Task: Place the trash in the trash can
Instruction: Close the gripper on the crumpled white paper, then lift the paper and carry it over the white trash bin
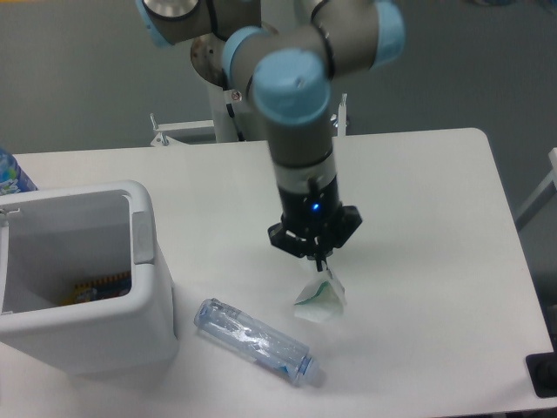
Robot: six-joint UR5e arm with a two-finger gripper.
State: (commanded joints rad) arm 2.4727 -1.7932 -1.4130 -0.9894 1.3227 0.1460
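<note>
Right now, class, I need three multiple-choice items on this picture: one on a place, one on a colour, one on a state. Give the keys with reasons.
1. Where does the bottle lie?
A. in the bin
B. on the table, right of the bin
C. under the gripper's tips

2. What colour are the wrapper's marks?
A. green
B. red
C. black

3. What is the gripper doing?
A. open above the bin
B. shut on the bottle
C. shut on the wrapper

Key: 1 B, the bottle rests on the table beside the bin. 2 A, green edges show on the white wrapper. 3 C, the wrapper hangs from the closed fingertips.
</note>
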